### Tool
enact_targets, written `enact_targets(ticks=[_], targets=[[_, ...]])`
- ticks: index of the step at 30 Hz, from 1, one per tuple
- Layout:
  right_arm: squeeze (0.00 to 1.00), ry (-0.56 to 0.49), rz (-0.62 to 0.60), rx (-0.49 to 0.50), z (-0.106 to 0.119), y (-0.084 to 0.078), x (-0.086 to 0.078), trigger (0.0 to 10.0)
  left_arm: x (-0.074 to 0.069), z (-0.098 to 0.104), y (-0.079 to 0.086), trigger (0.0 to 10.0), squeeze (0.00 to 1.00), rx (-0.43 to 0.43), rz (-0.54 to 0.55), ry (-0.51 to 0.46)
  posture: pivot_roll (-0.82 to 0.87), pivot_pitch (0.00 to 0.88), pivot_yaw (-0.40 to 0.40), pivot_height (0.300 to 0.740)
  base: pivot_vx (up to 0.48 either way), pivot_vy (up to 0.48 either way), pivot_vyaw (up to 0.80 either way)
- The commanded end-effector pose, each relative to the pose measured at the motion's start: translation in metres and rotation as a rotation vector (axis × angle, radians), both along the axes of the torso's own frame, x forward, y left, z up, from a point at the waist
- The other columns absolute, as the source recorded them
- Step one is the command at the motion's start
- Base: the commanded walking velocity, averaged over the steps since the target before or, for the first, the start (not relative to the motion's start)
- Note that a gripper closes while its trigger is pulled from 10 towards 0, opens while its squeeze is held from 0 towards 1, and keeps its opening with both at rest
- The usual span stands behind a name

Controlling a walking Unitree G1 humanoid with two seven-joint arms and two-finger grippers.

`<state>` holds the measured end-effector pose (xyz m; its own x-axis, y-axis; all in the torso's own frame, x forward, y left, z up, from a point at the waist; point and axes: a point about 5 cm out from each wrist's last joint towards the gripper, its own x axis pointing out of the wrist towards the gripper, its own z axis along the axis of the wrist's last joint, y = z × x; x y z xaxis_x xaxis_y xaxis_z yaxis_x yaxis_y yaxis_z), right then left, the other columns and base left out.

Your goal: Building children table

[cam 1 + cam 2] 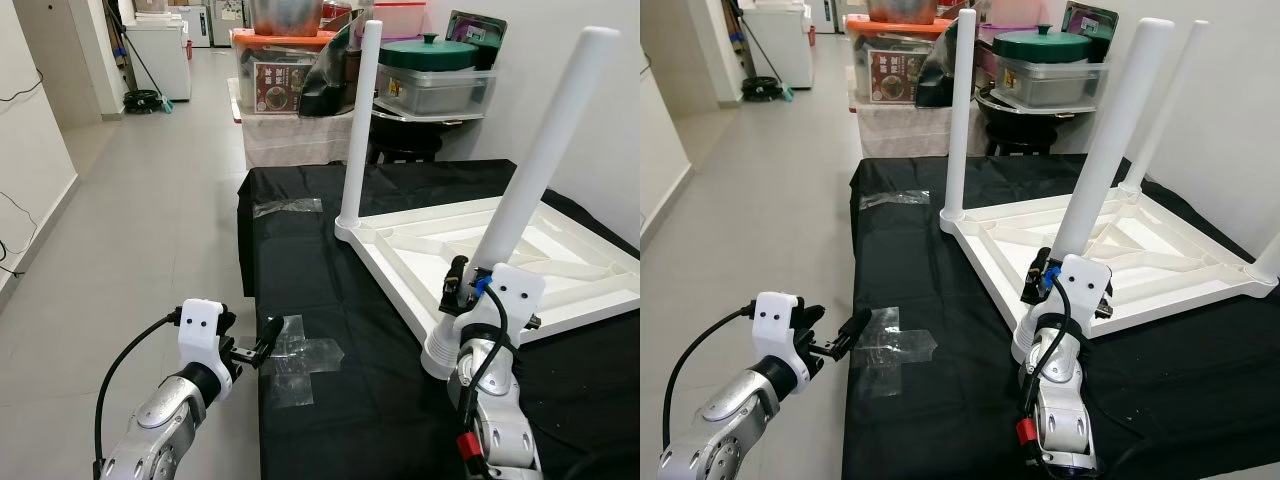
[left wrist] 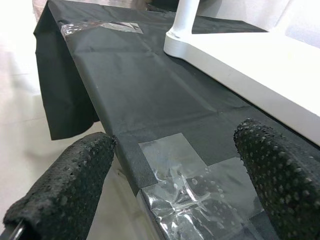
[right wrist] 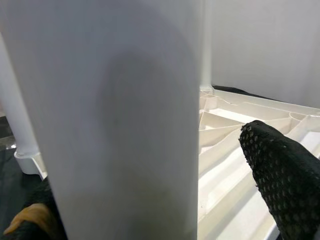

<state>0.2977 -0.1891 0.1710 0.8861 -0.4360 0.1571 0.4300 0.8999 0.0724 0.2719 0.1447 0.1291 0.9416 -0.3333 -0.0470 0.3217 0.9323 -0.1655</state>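
Left eye view: at 7 o'clock, left gripper off the edge of the black cloth, fingers parted with nothing between them, tips just beside the clear tape patch stuck on the cloth. Left wrist view: both dotted pads wide apart over that same tape and the cloth's hem. Further up, near 11 o'clock, a second strip of tape on the cloth.

Centre to 3 o'clock: upturned white table top lying ribbed side up on the cloth, far leg upright at its corner. At 5 o'clock, right gripper pressed against the nearest leg low down near its socket; black finger visible beside the leg in the right wrist view, grip itself impossible to judge.

At 12 o'clock beyond the cloth, stacked pots and boxes.
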Motion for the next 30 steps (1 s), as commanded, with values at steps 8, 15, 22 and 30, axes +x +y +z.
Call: enact_targets(ticks=[8, 15, 22, 30], targets=[[1.0, -0.064, 0.021, -0.007, 0.018, -0.002, 0.003, 10.0, 0.0, -0.003, -0.001, 10.0, 0.0, 0.017, -0.013, 0.007, 0.05, 0.0, -0.03, 0.74, 0.0, 0.0, 0.0], [0.8, -0.089, 0.03, -0.007, 0.03, -0.001, 0.005, 10.0, 0.0, -0.004, -0.002, 10.0, 0.0, 0.016, -0.014, 0.011, 0.05, 0.0, -0.03, 0.74, 0.0, 0.0, 0.0], [0.0, -0.086, 0.054, -0.006, 0.033, -0.002, 0.007, 10.0, 0.001, -0.005, -0.003, 10.0, 0.0, 0.016, -0.016, 0.013, 0.05, 0.0, -0.029, 0.74, 0.0, 0.0, 0.0], [0.0, -0.067, 0.088, 0.013, 0.034, 0.001, 0.009, 8.4, 0.001, -0.005, -0.002, 10.0, 0.0, 0.017, -0.015, 0.014, 0.05, 0.0, -0.029, 0.74, 0.0, 0.0, 0.0]])
